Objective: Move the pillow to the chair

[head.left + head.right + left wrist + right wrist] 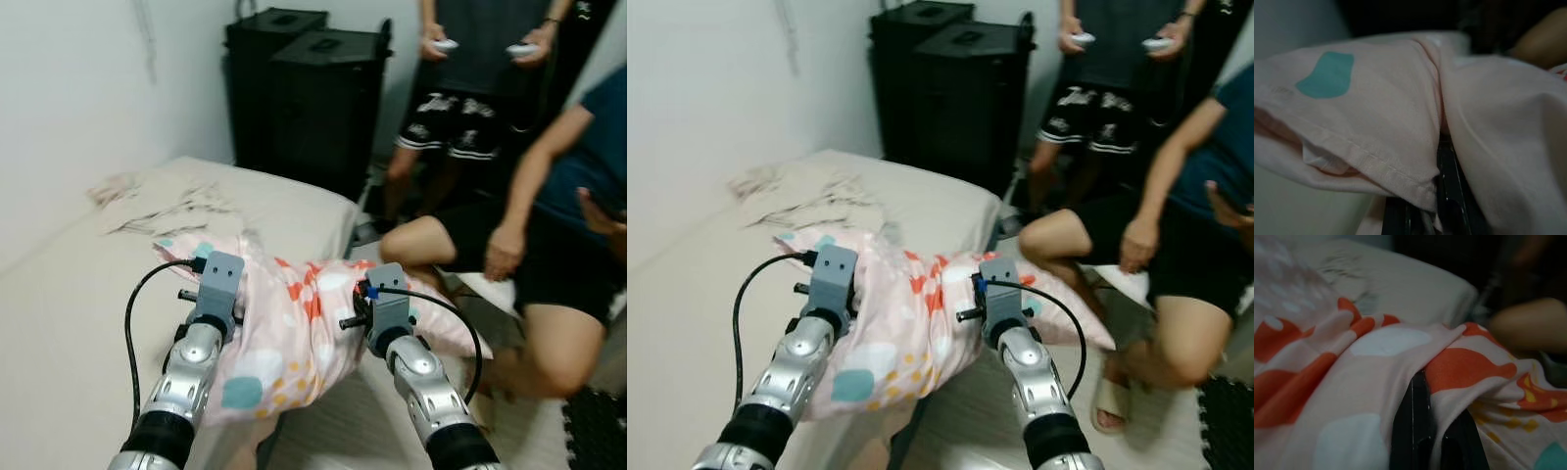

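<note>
Nearest, both silver arms reach forward into a pink pillow [294, 338] patterned with orange, teal, white and yellow shapes. The left gripper [1442, 196] has its black fingers buried in a fold of the cloth, and the wrist view shows fabric bunched tightly over them, so they appear closed on the pillow's left part. The right gripper [1422, 435] is likewise pinched into the fabric, a ridge of cloth drawn up between its fingers on the pillow's right part. The pillow sags between the two arms, over the right edge of a beige bed [59, 333]. Farther back on the mattress lies a crumpled pale cloth [162, 208]. To the right a person [549, 255] sits beside the bed, knee bent. Beyond stand black cases [309, 88], with another person [470, 88] standing holding white controllers.
</note>
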### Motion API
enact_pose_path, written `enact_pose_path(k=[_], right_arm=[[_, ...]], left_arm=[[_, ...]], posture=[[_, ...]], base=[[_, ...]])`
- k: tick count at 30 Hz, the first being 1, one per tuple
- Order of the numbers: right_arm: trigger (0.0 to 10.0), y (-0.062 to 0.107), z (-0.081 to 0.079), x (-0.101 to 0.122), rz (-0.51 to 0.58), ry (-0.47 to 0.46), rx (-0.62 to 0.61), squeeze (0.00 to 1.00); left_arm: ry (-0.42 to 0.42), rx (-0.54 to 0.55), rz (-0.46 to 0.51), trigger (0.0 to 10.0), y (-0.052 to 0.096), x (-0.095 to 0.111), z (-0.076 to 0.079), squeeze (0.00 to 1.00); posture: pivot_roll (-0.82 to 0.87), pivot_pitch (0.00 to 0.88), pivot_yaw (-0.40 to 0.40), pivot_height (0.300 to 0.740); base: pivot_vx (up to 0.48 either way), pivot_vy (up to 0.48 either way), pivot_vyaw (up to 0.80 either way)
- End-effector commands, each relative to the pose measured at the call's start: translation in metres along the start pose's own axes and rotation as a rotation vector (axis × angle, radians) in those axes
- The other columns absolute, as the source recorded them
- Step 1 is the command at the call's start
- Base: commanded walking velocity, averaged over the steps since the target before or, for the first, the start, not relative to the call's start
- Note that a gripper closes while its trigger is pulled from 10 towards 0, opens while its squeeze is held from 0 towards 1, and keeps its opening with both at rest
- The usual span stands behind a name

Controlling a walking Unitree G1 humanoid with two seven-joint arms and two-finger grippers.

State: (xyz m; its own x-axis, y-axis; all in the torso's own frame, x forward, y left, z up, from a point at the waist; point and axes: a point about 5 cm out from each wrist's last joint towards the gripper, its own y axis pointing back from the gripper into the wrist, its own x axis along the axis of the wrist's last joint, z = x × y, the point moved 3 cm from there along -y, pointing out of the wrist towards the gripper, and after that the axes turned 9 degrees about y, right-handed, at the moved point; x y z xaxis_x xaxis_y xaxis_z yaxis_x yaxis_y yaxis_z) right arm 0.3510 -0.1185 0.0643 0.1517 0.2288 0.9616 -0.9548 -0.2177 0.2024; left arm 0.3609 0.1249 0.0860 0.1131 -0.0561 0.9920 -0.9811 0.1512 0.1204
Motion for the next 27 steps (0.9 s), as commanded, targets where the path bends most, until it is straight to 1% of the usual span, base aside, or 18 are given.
enact_pose_path(k=[1, 5, 11, 12, 14, 15, 17, 22, 27], right_arm=[[10.0, -0.006, -0.016, 0.024, 0.096, -0.052, 0.031, 0.0], [10.0, -0.007, -0.015, 0.026, 0.099, -0.045, 0.029, 0.0], [10.0, -0.006, -0.013, 0.028, 0.106, -0.026, 0.048, 0.0], [10.0, -0.005, -0.012, 0.03, 0.11, -0.054, 0.04, 0.0], [10.0, -0.005, -0.012, 0.03, 0.11, -0.054, 0.04, 0.0], [10.0, -0.005, -0.01, 0.031, 0.112, -0.076, 0.03, 0.0], [10.0, -0.005, -0.009, 0.031, 0.113, -0.086, 0.021, 0.0], [10.0, -0.004, -0.009, 0.031, 0.113, -0.088, 0.013, 0.0], [10.0, -0.003, -0.011, 0.03, 0.116, -0.093, 0.006, 0.0]], left_arm=[[-0.04, -0.055, 0.023, 10.0, -0.003, 0.007, 0.006, 0.0], [-0.039, -0.052, 0.028, 10.0, -0.006, 0.011, 0.004, 0.0], [-0.01, -0.04, 0.048, 10.0, -0.009, 0.016, 0.01, 0.0], [-0.005, -0.038, 0.05, 10.0, -0.009, 0.016, 0.011, 0.0], [-0.005, -0.038, 0.05, 10.0, -0.009, 0.016, 0.011, 0.0], [-0.002, -0.039, 0.051, 10.0, -0.009, 0.016, 0.012, 0.0], [-0.002, -0.046, 0.047, 10.0, -0.009, 0.015, 0.013, 0.0], [-0.006, -0.06, 0.045, 10.0, -0.009, 0.015, 0.016, 0.0], [-0.028, -0.08, 0.046, 10.0, -0.01, 0.016, 0.018, 0.0]], posture=[[-0.03, 0.029, 0.07, 0.74], [-0.02, 0.027, 0.068, 0.74], [-0.04, 0.036, 0.042, 0.74], [-0.04, 0.046, 0.04, 0.74], [-0.04, 0.046, 0.04, 0.74], [-0.05, 0.051, 0.046, 0.74], [-0.05, 0.057, 0.054, 0.74], [-0.05, 0.063, 0.06, 0.74], [-0.05, 0.066, 0.077, 0.74]], base=[[0.0, 0.0, -0.8], [0.0, 0.0, -0.8], [0.0, 0.0, -0.8], [0.0, 0.0, -0.8], [0.0, 0.0, -0.8], [0.0, 0.0, -0.8], [0.0, 0.0, -0.8], [0.0, 0.0, -0.8], [0.0, 0.0, -0.8]])
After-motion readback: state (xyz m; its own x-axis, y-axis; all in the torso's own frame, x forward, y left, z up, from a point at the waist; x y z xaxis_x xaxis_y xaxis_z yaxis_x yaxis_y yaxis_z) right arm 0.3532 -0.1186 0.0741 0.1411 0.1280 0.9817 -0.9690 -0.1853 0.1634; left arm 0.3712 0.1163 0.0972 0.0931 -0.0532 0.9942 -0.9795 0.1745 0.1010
